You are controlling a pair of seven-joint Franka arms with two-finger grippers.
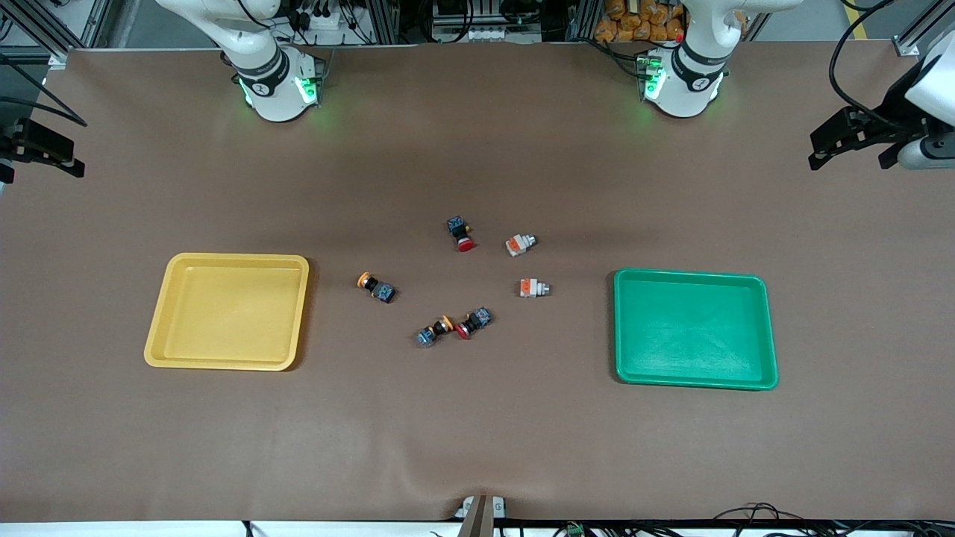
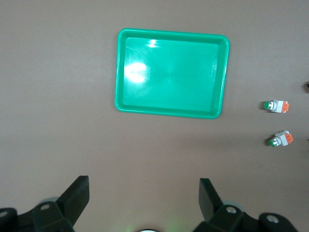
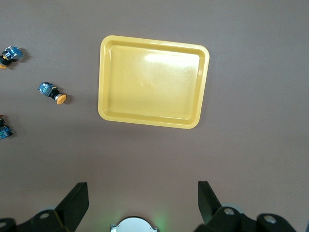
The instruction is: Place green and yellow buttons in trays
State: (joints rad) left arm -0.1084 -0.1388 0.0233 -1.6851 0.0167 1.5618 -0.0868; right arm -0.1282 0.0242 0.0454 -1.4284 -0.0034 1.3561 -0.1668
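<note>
The yellow tray (image 1: pixel 231 258) lies toward the right arm's end and the green tray (image 1: pixel 690 275) toward the left arm's end, both with nothing in them. Between them lie two yellow-capped dark buttons (image 1: pixel 375 286) (image 1: pixel 435 330) and two white-grey buttons with an orange band (image 1: pixel 520 244) (image 1: pixel 533 288). My left gripper (image 2: pixel 143 193) is open, empty, high over bare table beside the green tray (image 2: pixel 171 33); it also sees the white-grey buttons (image 2: pixel 276 106) (image 2: pixel 281 139). My right gripper (image 3: pixel 142 195) is open, empty, high over bare table beside the yellow tray (image 3: pixel 154 40), with a yellow-capped button (image 3: pixel 52 93) in view.
Two red-capped dark buttons (image 1: pixel 461 233) (image 1: pixel 474 322) lie among the others; one touches the yellow-capped button nearest the front camera. The brown mat covers the whole table. The arms' bases (image 1: pixel 276 89) (image 1: pixel 683 82) stand at the table's edge farthest from the front camera.
</note>
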